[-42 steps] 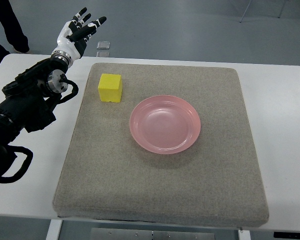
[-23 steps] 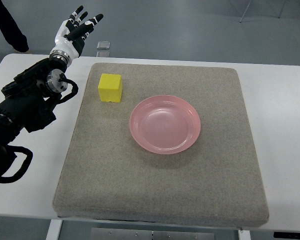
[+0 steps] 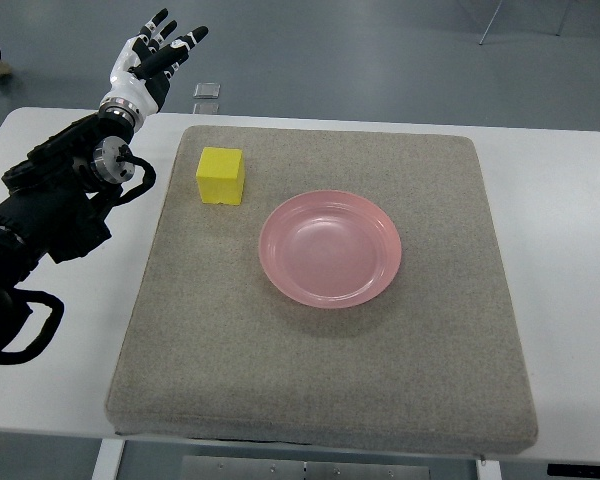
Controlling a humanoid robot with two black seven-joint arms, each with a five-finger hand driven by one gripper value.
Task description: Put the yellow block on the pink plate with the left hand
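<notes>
Left hand (image 3: pixel 148 62): upper left of the frame, past the counter's (image 3: pixel 570 230) far edge, fingers spread wide, holding nothing; its black arm enters from the left edge. Yellow block (image 3: pixel 220 176): upper left part of the grey mat (image 3: pixel 330 380), flat on it, well apart from the hand. Pink plate (image 3: pixel 330 248): mat's centre, to the lower right of the block, not touching it.

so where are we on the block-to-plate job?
Nothing done yet. The yellow block sits on the grey mat, left of the empty pink plate. The left hand is open, raised beyond the table's far left edge, holding nothing. Reach, grasp, carry and place all remain.
</notes>
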